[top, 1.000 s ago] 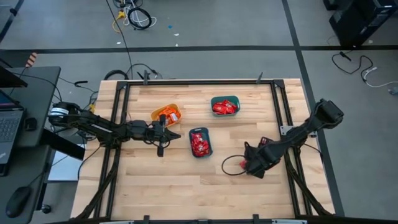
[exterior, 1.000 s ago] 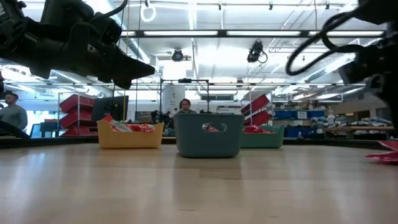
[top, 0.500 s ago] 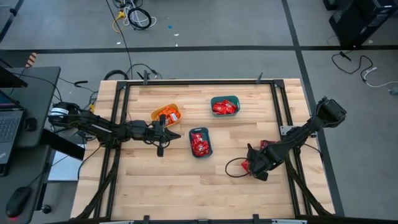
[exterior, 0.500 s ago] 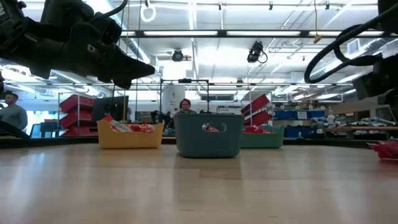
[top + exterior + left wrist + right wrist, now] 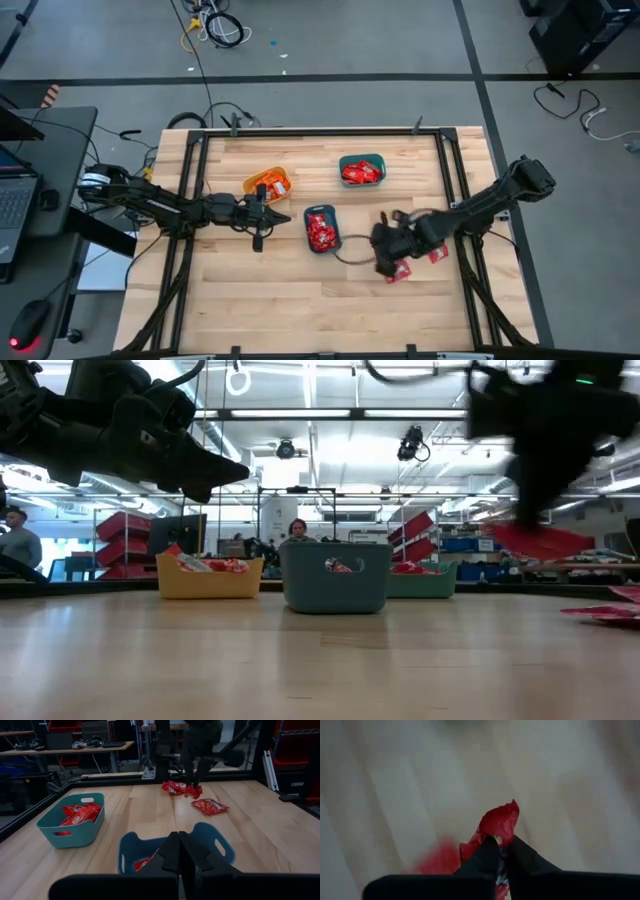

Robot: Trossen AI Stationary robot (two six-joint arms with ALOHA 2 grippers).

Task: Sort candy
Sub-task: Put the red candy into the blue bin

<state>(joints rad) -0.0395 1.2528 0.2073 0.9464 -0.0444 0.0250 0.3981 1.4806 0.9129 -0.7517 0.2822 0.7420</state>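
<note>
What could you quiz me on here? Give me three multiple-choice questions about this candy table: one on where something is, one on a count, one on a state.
1. Where does the left gripper hover?
A. between the yellow bin and the nearer teal bin
B. off the table
C. over the far teal bin

2. How many bins stand on the table?
A. one
B. three
C. five

3. What is the right gripper doing?
A. waiting wide open
B. pinching a red packet
C. resting inside a bin

Answers:
1 A: the high view shows it beside the yellow bin, just left of the nearer teal bin.
2 B: one yellow, two teal, counting the far teal bin.
3 B: its jaws close on a red packet lifted off the wood.
</note>
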